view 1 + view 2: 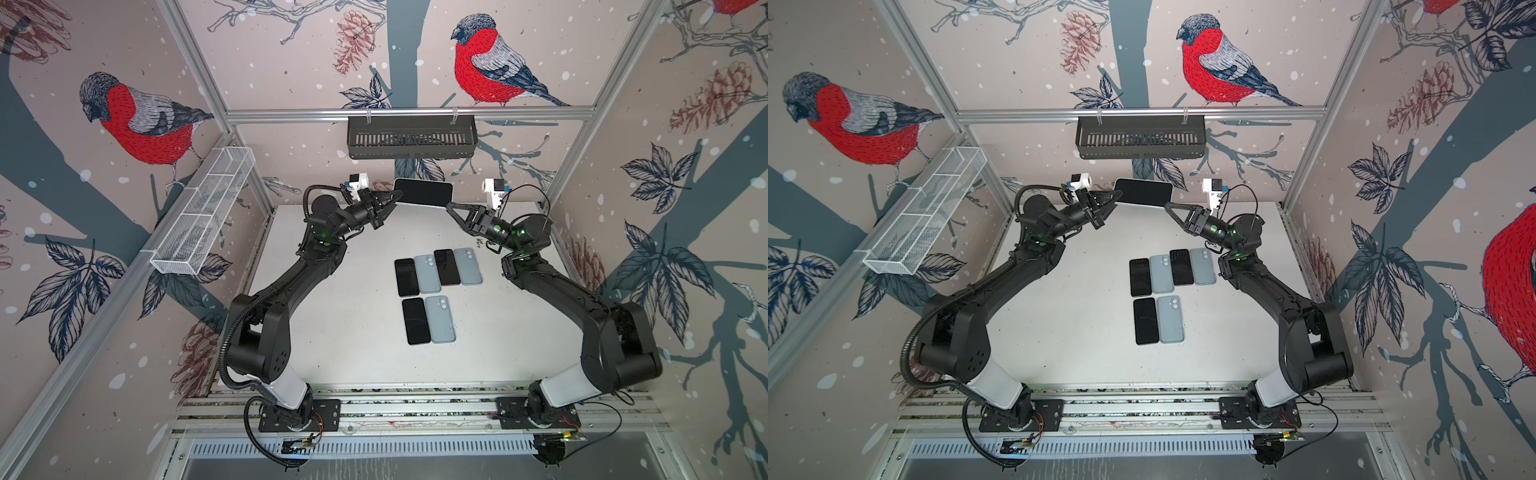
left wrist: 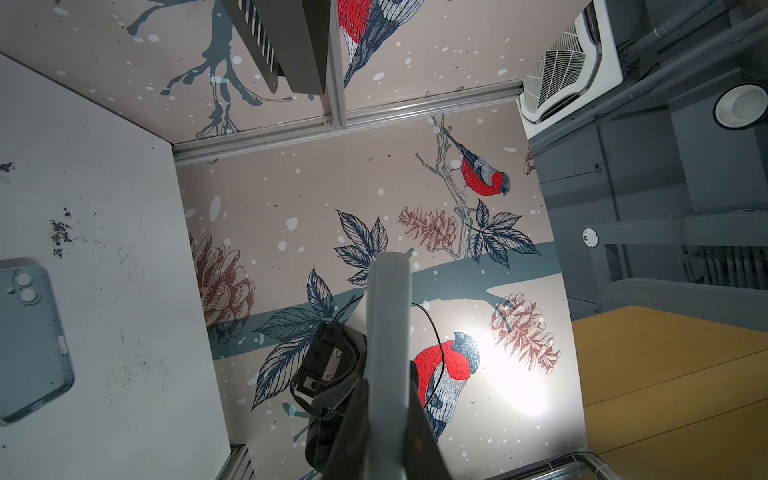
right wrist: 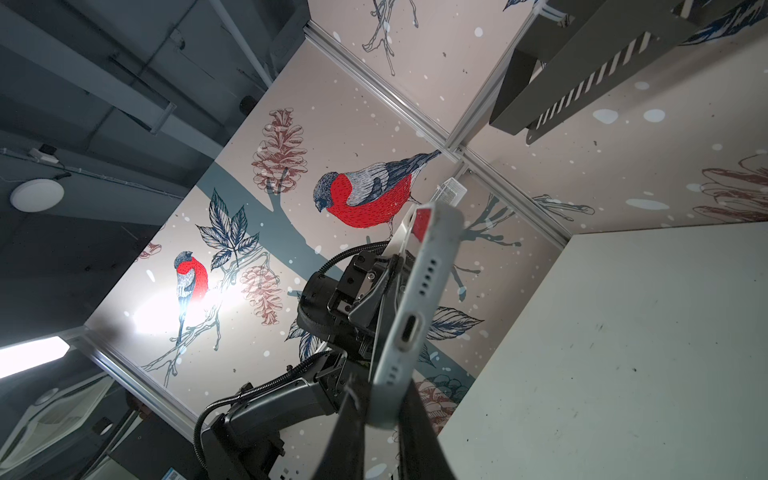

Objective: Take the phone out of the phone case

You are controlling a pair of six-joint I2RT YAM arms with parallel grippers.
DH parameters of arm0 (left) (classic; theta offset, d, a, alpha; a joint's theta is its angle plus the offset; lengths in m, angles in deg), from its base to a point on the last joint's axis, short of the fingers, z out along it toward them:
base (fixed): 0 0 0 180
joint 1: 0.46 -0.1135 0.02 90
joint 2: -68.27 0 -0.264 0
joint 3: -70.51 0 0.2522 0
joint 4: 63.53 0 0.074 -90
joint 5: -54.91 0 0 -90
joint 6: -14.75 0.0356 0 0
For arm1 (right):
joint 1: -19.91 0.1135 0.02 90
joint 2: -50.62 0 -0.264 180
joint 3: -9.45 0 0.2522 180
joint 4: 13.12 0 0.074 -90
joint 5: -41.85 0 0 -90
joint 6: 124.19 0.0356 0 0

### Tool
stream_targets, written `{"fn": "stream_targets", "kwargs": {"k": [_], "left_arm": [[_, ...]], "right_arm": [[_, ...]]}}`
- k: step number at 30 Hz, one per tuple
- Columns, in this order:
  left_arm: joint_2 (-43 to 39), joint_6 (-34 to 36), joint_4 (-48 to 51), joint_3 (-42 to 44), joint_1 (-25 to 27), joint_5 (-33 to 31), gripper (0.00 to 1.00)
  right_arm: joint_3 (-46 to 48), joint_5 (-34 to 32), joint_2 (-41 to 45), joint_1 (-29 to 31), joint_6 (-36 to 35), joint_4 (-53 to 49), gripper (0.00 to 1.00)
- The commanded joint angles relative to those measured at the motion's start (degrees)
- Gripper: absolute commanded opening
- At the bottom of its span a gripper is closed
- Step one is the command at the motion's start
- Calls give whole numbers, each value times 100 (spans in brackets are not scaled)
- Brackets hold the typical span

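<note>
Phone (image 1: 423, 192), seated in its phone case (image 3: 415, 307), hung in the air just below the black basket (image 1: 411, 139). Left gripper (image 1: 397, 194) pinched one short end, clamped tight; right gripper (image 1: 451, 206) still closing on the port end. Judged: phone rigid, glass slick and fragile; case soft, bendable. Best hold: a corner lip of the case.
</note>
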Motion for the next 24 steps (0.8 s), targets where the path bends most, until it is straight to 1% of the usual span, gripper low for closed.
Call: {"fn": "stream_targets", "kwargs": {"k": [1,3,5,8,10,12,13,15,17,19,24], "left_arm": [[-76,-107,-499,-41,17,44,0],[-86,-107,-435,-58,17,62,0],[-94,-148,-407,-72,14,61,0],[-86,-294,-427,-108,56,102,0],[-77,-348,-373,-145,120,156,0],[-85,-435,-349,-162,182,231,0],[-79,-478,-353,-157,205,268,0],[-86,-561,-353,-150,277,373,0],[-101,-561,-306,-147,339,486,0],[-140,-513,-207,-110,375,532,0],[-187,-542,-194,-26,377,594,0]], "right_arm": [[62,96,-9,-7,-23,442,6],[115,193,-66,-15,47,662,3],[208,312,-162,-30,176,1133,2],[536,387,-317,-35,318,2625,1],[771,331,-405,-45,182,3703,0],[873,256,-546,-58,-145,4302,0],[825,268,-626,-75,-246,4463,0],[546,514,-829,-106,-502,4461,0],[342,529,-994,-141,-655,4445,0],[150,461,-1153,-198,-711,4470,0],[-147,615,-1285,-224,-830,4455,0]]}}
